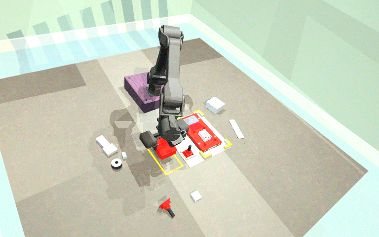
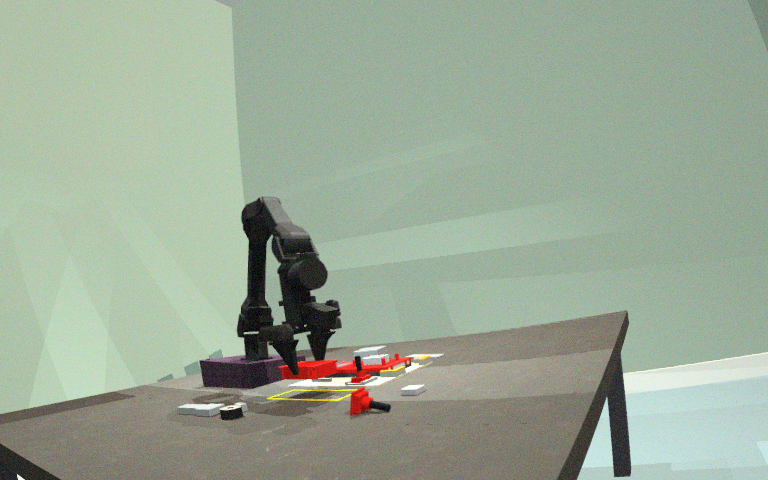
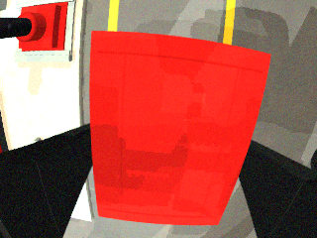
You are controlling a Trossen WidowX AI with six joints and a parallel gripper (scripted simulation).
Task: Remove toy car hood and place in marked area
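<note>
The red hood (image 1: 167,152) (image 2: 311,370) (image 3: 173,99) is off the toy car and held roughly level. My gripper (image 1: 167,144) (image 2: 307,365) (image 3: 169,139) is shut on it, one black finger at each side. The hood hangs a little above the table, over the marked area, a yellow outline (image 1: 174,170) (image 2: 305,399) (image 3: 113,15). The front end of the outline shows past the hood; the hood and gripper hide part of its rear. The red toy car (image 1: 195,130) (image 2: 345,369) stands beside it, with a white block on its front part.
A white board (image 1: 192,163) bears the car and a small red piece with a black stick (image 1: 187,153) (image 2: 361,378) (image 3: 45,30), close beside the outline. A similar red piece (image 1: 165,205) (image 2: 357,401) lies in front. A wheel (image 1: 112,163) and white blocks lie left.
</note>
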